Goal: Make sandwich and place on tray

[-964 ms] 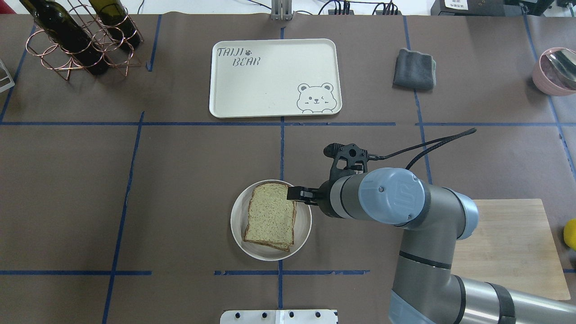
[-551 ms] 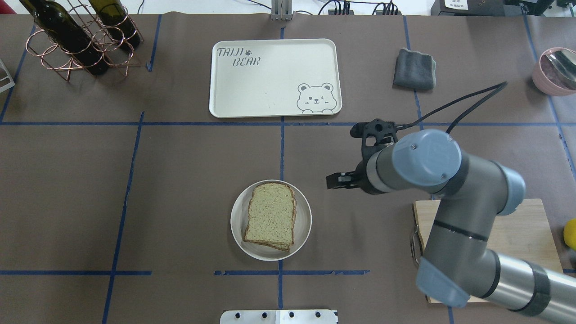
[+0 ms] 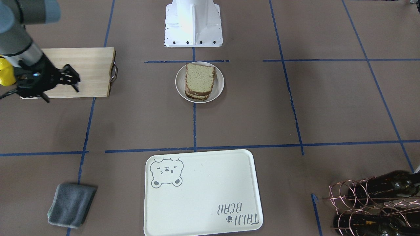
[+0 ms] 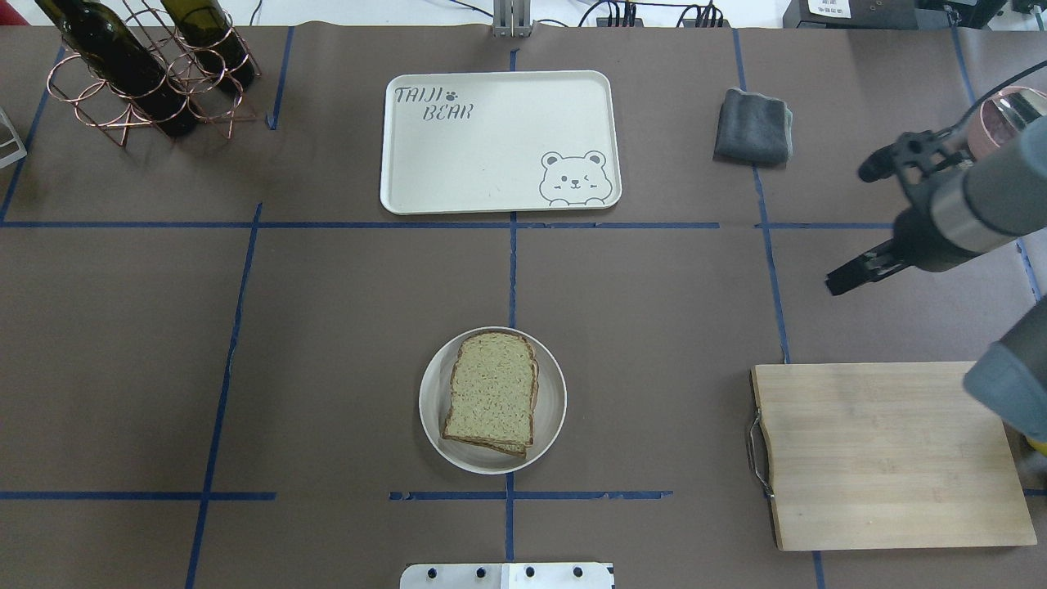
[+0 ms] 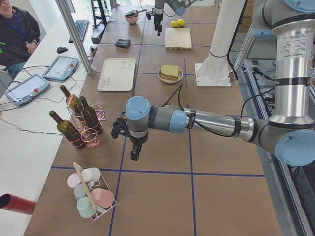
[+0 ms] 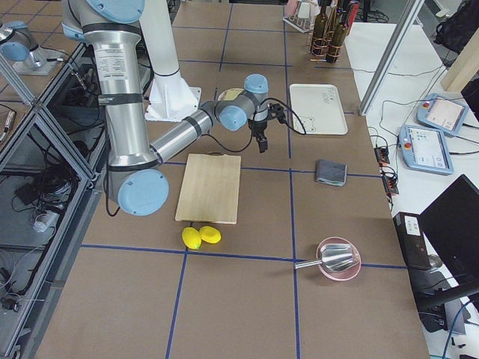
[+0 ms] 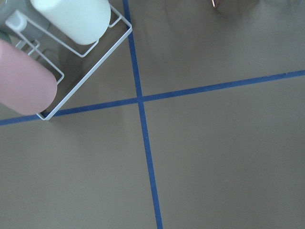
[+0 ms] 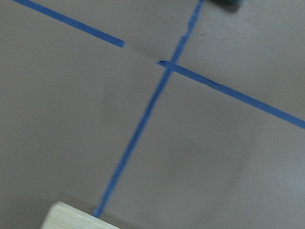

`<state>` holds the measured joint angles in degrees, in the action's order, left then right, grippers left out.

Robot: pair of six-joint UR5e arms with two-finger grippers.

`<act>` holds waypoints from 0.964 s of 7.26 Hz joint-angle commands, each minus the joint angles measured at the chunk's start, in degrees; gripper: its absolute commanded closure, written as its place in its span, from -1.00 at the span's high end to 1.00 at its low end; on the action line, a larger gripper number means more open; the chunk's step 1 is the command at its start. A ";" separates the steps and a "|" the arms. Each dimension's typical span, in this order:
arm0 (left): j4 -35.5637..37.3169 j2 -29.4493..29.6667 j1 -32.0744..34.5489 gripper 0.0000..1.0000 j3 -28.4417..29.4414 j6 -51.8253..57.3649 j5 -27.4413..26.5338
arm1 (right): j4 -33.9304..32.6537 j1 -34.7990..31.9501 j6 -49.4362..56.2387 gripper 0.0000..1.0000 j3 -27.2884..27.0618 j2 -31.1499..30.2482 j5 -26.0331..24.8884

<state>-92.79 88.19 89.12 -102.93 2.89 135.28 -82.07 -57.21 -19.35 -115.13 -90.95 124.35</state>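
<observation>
**Front-facing view.** The sandwich (image 3: 199,82), two speckled slices with a pale layer between them, lies on a round plate (image 3: 220,86) near my base. The tray (image 3: 203,196) sits well apart from it, at the far side of the bench (image 3: 328,108), with nothing on it. My right arm (image 3: 19,46) hangs over the end of the board (image 3: 85,72). Its jaws are blurred here and grip nothing that I can see.

**Overhead view.** The sandwich (image 4: 493,391) is on the plate (image 4: 433,409), and the tray (image 4: 499,143) lies beyond it. My right arm (image 4: 965,217) reaches over bare bench between the cloth (image 4: 754,125) and the board (image 4: 883,454). I cannot tell whether the right jaws are parted or closed.

**Left side view.** My left arm (image 5: 197,120) stretches over the bench, jaws pointing down, near the bottle rack (image 5: 81,123) and the cup rack (image 5: 91,196). I cannot tell the state of the left jaws.

**Right side view.** My right jaws hang above the bench between the board (image 6: 209,187) and the tray (image 6: 318,108). Two lemons (image 6: 200,236) lie just beside the board.

**Left wrist view.** A tape cross (image 7: 139,99) and a corner of the cup rack (image 7: 86,71).

**Right wrist view.** A blurred tape cross (image 8: 164,64) and a corner of the board (image 8: 71,217).
</observation>
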 commanded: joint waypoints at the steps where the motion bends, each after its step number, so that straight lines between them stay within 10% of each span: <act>1: -2.65 2.06 0.00 1.00 0.19 0.01 2.16 | -0.20 -15.59 24.00 1.00 1.39 -10.87 6.16; 5: -15.13 1.28 -7.68 1.00 -0.25 -1.64 13.92 | -4.76 -30.23 29.47 1.00 6.85 -15.75 10.56; 7: -25.60 1.37 -15.78 1.00 -3.22 -27.98 15.12 | -4.77 -30.15 29.02 1.00 6.77 -15.49 10.39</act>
<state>-111.25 89.61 78.31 -104.56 -10.98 149.88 -86.62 -87.11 9.86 -108.35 -106.45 134.71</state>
